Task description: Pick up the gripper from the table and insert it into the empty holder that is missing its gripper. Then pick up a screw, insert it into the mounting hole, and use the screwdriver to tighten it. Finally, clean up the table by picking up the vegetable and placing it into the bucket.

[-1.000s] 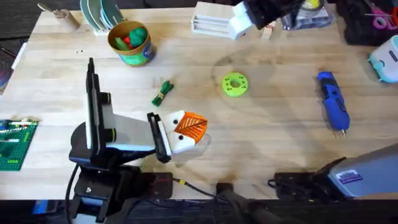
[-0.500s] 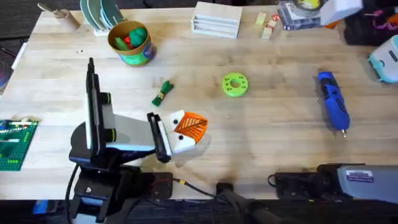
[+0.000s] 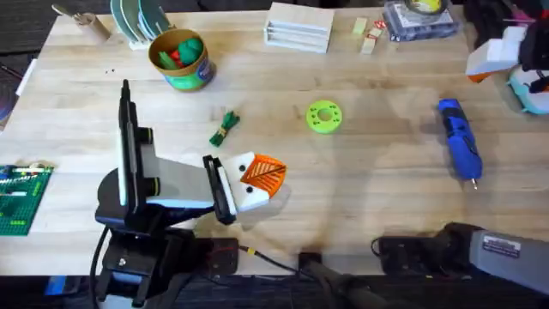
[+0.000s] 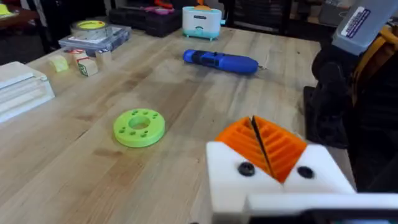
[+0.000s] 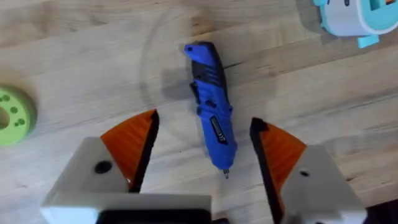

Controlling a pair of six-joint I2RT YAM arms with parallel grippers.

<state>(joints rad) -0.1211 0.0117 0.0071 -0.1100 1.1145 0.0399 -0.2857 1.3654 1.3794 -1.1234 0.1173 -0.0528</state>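
Right gripper point(image 5: 202, 155) hangs above the blue screwdriver point(image 5: 210, 112), its two orange ribbed pads point(image 5: 134, 143) spread wide apart with nothing between them but the tool's lower end far below on the wood; it grasps nothing. From overhead this gripper point(image 3: 496, 58) appears at the far right edge of the table, raised, white with an orange tip, and the screwdriver point(image 3: 459, 148) lies flat on the table point(image 3: 377, 172) nearer the arms' bases, its thin dark tip pointing toward the bases.

Left gripper point(image 3: 257, 182) rests low at the near-left part of the table. In its wrist view both orange pads point(image 4: 264, 144) sit pressed face to face with only a thin dark line between them, closed on nothing, each seated in a white holder point(image 4: 273, 180) with a dark screw head showing on either side.

A green round disc point(image 3: 324, 117) with holes lies near the table's middle, between the two grippers. The small dark-green vegetable point(image 3: 225, 127) lies to the left of the disc, well apart from it. The bucket point(image 3: 181, 58), yellow-rimmed with red and green toys at its top, stands at the far left, beyond the vegetable.
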